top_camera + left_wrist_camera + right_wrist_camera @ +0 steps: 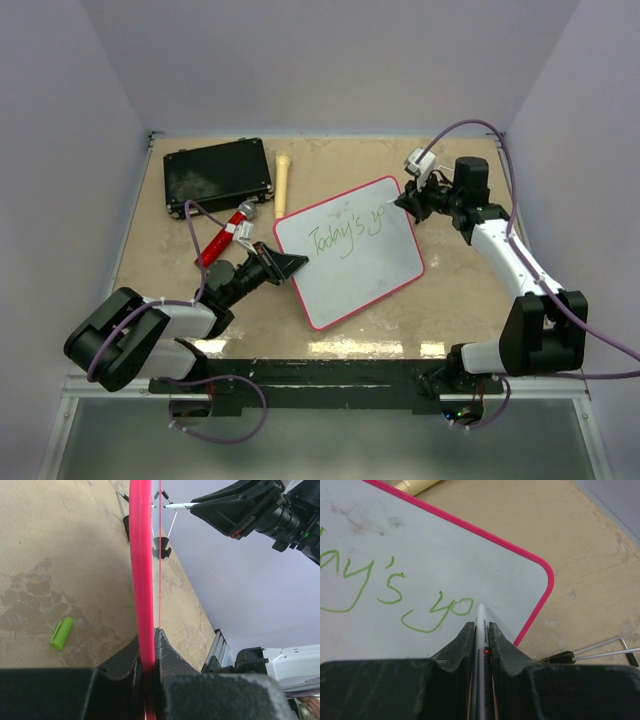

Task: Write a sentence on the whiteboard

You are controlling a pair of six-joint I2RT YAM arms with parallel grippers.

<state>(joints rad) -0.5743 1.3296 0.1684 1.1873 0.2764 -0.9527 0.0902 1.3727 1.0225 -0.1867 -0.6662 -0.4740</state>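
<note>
The whiteboard (372,272) sat askew at mid-frame in the top view, its left rim pinched in the clenched left gripper (297,265). The right gripper (481,630) grasped a marker (481,614), its tip just off the board after "yo" of the green sentence (340,236). Only a narrow white strip separated tip and pink rim, and bare board lay below the writing.

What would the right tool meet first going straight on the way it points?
Probably the whiteboard: the marker in the right tool points at its surface just past the green writing.
</note>
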